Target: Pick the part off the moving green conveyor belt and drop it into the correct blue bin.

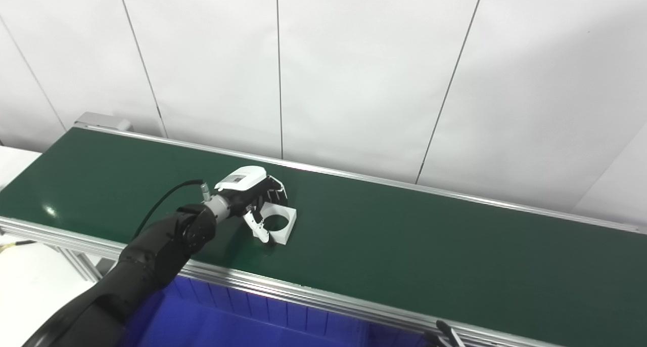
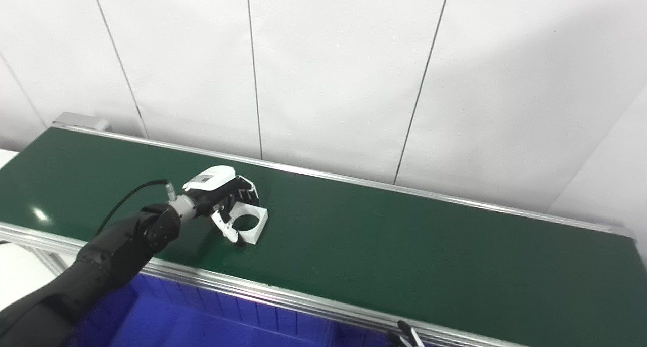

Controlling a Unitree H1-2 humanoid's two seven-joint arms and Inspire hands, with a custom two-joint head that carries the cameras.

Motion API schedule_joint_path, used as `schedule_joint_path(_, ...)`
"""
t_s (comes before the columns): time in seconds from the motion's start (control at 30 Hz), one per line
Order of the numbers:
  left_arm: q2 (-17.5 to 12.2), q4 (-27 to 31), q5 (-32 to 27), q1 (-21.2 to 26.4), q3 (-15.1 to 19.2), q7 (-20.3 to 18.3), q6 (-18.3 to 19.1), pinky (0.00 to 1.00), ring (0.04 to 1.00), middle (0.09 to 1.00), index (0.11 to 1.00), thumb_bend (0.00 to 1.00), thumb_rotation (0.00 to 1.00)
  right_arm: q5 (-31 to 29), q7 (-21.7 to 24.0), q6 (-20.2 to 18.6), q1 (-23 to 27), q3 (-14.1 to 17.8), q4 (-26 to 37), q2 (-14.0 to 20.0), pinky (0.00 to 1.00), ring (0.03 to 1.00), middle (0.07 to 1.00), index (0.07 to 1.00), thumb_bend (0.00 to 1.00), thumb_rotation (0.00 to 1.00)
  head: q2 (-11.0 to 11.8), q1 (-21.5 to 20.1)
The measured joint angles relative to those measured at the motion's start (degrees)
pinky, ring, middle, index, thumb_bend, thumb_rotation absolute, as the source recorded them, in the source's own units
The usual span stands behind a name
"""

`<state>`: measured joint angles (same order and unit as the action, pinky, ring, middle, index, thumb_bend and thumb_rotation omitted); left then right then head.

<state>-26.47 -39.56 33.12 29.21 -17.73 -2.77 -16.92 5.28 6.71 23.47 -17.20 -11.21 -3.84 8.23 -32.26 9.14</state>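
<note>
One blue bin (image 1: 242, 321) sits nearest, below the belt's metal rail (image 1: 303, 291). On the single green conveyor belt (image 1: 429, 246), the left hand (image 1: 250, 198) curls its fingers (image 1: 279, 189) around one white square part with a round hole (image 1: 283, 223). The right hand is barely visible; its state can't be told.

Conveyor belt (image 1: 404, 246): dark green, plain, glossy in spots, edged by silver metal rails (image 1: 313, 294). Part (image 1: 281, 224) on the belt: white, unpatterned. Left hand (image 1: 250, 198) at the part: white shell on top, black fingers with white tips; its arm (image 1: 151, 256) is matte black, with a black cable. Bin (image 1: 242, 321) below the belt's near rail: saturated blue. Wall (image 1: 354, 69) behind the belt: white panels, thin dark seams.
</note>
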Motion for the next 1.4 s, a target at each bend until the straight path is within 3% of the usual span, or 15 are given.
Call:
schedule_joint_path(0.13, -0.95, 6.96, -5.01, -3.05, 4.57, -0.99, 0.12, 0.46, 0.440, 0.495, 0.491, 0.50, 0.00, 0.26, -0.04, 0.00, -0.05, -0.02, 0.58, -0.49, 0.71, 0.811, 0.852, 0.937, 0.93, 0.30, -1.32, -2.55)
schedule_joint_path(0.2, -1.97, 11.40, -7.43, -4.77, 6.90, -1.75, -0.25, 0.44, 0.438, 0.490, 0.496, 0.50, 0.00, 0.56, -0.10, 0.00, -0.08, -0.10, 1.59, -0.72, 0.72, 0.814, 0.855, 0.938, 0.92, 0.30, -3.42, -7.02)
schedule_joint_path(0.33, -3.80, 17.29, -12.12, -7.83, 10.75, -1.76, -5.52, 0.43, 0.436, 0.489, 0.497, 0.50, 0.00, 1.99, -0.34, -0.05, -0.49, -0.37, 3.10, -1.75, 0.74, 0.826, 0.864, 0.941, 0.91, 0.33, -5.70, -12.28)
schedule_joint_path(0.43, -4.86, 19.82, -17.51, -10.02, 11.85, -1.78, -7.93, 0.42, 0.432, 0.491, 0.513, 0.50, 0.00, 3.46, -0.88, -0.10, -1.01, -0.67, 4.40, -2.75, 0.74, 0.826, 0.865, 0.938, 0.92, 0.35, -6.59, -14.15)
schedule_joint_path(0.57, -5.02, 23.12, -22.70, -12.70, 12.65, -2.01, -8.25, 0.42, 0.425, 0.484, 0.527, 0.50, 0.00, 5.40, -1.58, -0.33, -1.17, -0.69, 4.44, -4.24, 0.74, 0.828, 0.865, 0.939, 0.92, 0.36, -9.66, -18.79)
schedule_joint_path(0.73, -4.66, 26.46, -27.58, -16.26, 12.99, -2.99, -8.56, 0.40, 0.418, 0.488, 0.529, 0.50, 0.00, 7.36, -3.12, -1.16, -1.10, -0.67, 4.83, -6.39, 0.73, 0.823, 0.858, 0.936, 0.92, 0.37, -11.07, -21.01)
schedule_joint_path(0.87, -4.08, 26.73, -27.47, -18.85, 11.29, -2.74, -8.58, 0.40, 0.417, 0.488, 0.533, 0.50, 0.00, 8.52, -3.88, -1.17, -0.89, -0.64, 4.98, -7.21, 0.73, 0.816, 0.850, 0.933, 0.92, 0.37, -12.48, -22.24)
schedule_joint_path(1.07, -2.41, 26.74, -25.07, -24.27, 4.89, -0.55, -8.58, 0.39, 0.413, 0.486, 0.535, 0.50, 0.00, 9.94, -5.03, -2.03, -0.99, -0.57, 6.16, -7.81, 0.73, 0.813, 0.843, 0.935, 0.90, 0.37, -14.14, -23.29)
schedule_joint_path(1.3, -0.26, 26.82, -18.93, -29.03, -2.24, 1.87, -8.58, 0.39, 0.403, 0.476, 0.544, 0.49, 0.00, 11.31, -5.34, -4.63, -1.26, -0.30, 8.33, -8.12, 0.73, 0.810, 0.845, 0.934, 0.89, 0.35, -14.85, -22.15)
schedule_joint_path(1.4, -0.08, 27.12, -16.55, -29.85, -3.23, 1.47, -8.58, 0.43, 0.426, 0.491, 0.528, 0.50, 0.00, 11.17, -5.33, -4.79, -1.45, -0.24, 8.37, -8.05, 0.73, 0.807, 0.842, 0.934, 0.88, 0.35, -15.03, -21.80)
